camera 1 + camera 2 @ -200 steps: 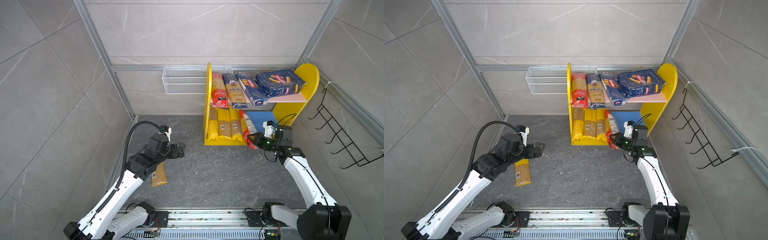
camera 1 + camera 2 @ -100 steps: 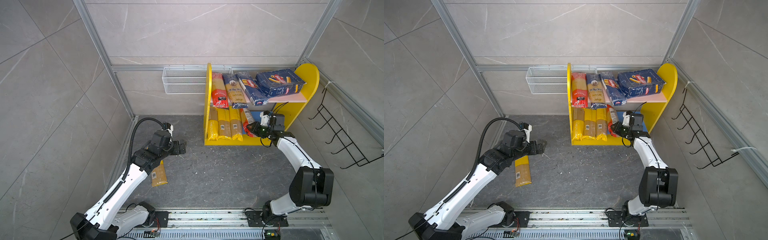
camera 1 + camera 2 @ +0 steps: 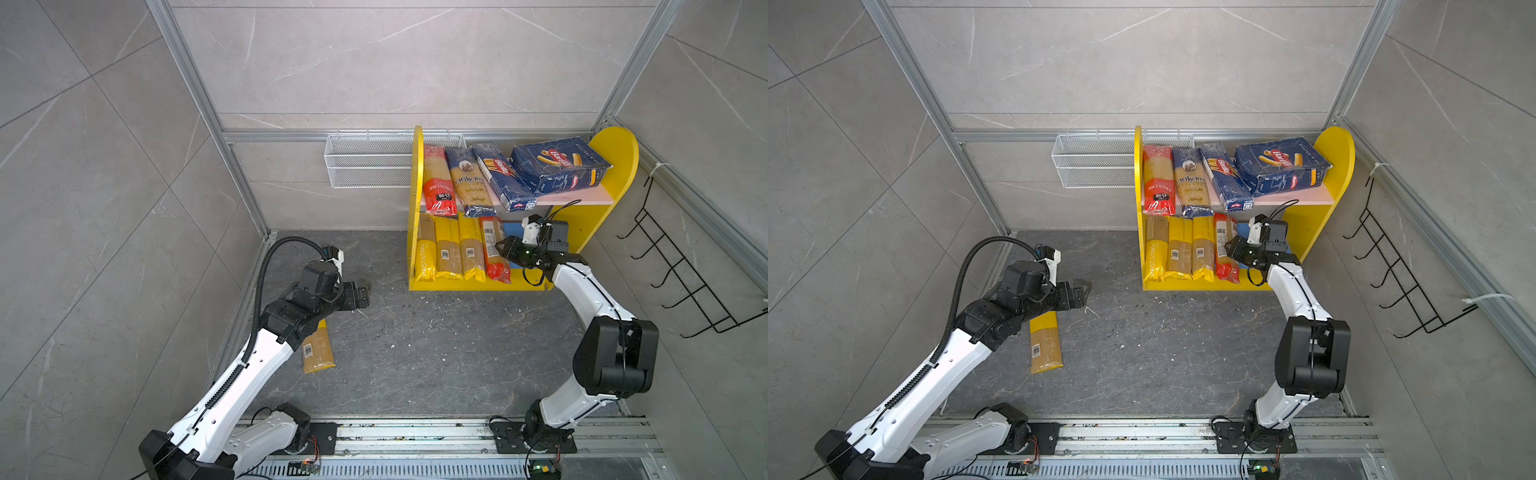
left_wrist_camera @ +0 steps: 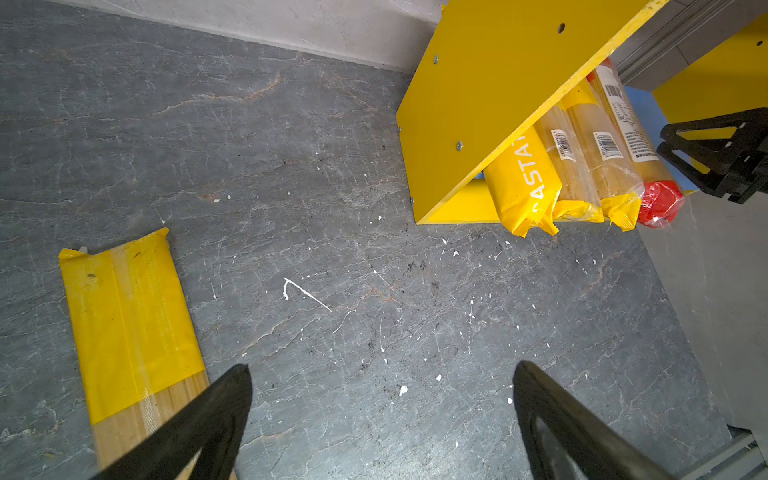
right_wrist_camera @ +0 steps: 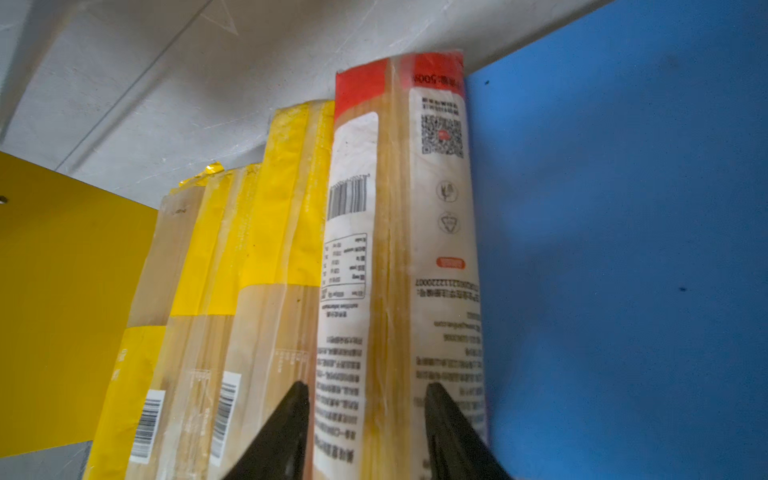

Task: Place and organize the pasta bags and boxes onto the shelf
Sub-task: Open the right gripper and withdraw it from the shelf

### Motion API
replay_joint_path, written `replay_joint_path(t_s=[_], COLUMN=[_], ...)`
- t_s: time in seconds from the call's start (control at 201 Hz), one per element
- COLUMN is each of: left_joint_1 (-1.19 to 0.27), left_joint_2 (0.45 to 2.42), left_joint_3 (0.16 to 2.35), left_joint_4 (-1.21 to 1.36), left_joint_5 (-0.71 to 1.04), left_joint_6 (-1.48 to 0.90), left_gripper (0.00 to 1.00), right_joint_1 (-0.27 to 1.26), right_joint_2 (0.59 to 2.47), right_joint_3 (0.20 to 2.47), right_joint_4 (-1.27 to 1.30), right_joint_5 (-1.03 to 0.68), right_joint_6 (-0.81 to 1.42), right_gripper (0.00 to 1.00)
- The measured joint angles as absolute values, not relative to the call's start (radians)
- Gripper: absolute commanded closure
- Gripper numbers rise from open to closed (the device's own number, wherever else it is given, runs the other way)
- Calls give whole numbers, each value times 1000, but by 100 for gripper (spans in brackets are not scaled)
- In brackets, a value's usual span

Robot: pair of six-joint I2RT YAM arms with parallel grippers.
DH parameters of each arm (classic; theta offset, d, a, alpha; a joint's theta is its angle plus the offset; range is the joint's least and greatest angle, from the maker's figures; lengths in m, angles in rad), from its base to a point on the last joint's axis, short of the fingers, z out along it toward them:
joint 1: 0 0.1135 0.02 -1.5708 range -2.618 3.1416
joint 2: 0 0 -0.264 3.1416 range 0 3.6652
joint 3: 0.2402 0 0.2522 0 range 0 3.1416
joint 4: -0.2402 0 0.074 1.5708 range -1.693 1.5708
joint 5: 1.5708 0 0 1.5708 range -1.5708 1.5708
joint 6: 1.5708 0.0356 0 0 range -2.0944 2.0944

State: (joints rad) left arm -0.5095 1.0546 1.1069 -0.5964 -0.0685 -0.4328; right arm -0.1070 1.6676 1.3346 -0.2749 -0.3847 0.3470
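Yellow, pink, blue shelf [image 3: 616, 150]; yellow spaghetti pack [image 3: 318, 352]; dark grey veined floor [image 3: 436, 353].

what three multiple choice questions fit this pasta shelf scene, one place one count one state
1. Where is the yellow bag that's off the shelf?
A. wire basket
B. floor by left arm
C. hook rack
2. Bags on the blue lower board?
A. two
B. six
C. four
3. Left gripper is:
A. open, empty
B. shut on box
C. shut on bag
B, lies on grey floor; C, three yellow bags, one red-ended bag; A, fingers spread, nothing between.
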Motion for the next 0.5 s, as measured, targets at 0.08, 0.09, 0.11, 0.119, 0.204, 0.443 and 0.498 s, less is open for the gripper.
replay_joint_path(t_s=[0.08, 0.09, 0.11, 0.119, 0.204, 0.443, 0.498], left_joint_1=[-507, -506, -505, -505, -502, -421, -382], left_joint_2=[1042, 1040, 1038, 1036, 1028, 1023, 1017], left_joint_3=[1104, 1103, 1103, 1103, 1103, 1063, 1032], left_joint_4=[-596, -597, -597, -597, -597, -601, -604], left_joint_5=[-68, -69, -69, -69, -69, -67, -67], left_joint_6=[-433, -432, -433, -433, -433, -447, -463], left_gripper=[0, 0, 0, 0, 0, 0, 0], right_joint_1=[-107, -107, -107, -107, -107, -107, -107], right_joint_2=[1670, 1669, 1667, 1666, 1651, 1499, 1465], right_joint_3=[1335, 1335, 1335, 1335, 1329, 1248, 1225], right_joint_4=[-276, -276, -276, -276, -284, -303, -310], right_joint_5=[-384, -384, -383, -381, -370, -323, -313], right_joint_6=[347, 347, 348, 347, 341, 336, 336], right_gripper=[46, 45, 43, 42, 31, 21, 20])
